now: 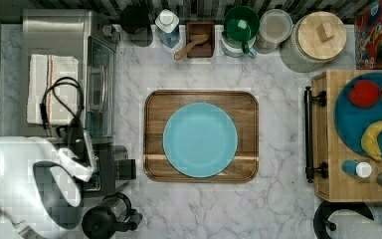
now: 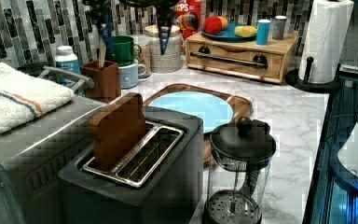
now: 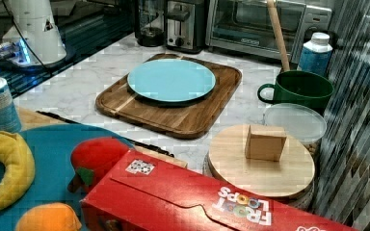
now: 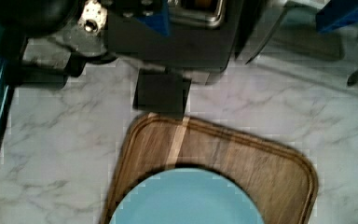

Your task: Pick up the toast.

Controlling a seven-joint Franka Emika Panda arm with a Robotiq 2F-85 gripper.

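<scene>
One toast (image 2: 118, 129) upright in toaster (image 2: 135, 179) slot nearest toaster oven (image 2: 14, 154), long axis vertical (broad face along slot). One blue plate (image 2: 196, 107) on one wooden tray (image 2: 242, 106). Tool state: gripper open, holding nothing.

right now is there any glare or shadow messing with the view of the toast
In the left view the toast stands evenly lit in the toaster, no glare on it; in the top view the arm covers that spot; in the right view the toaster sits far back in dimmer light.
</scene>
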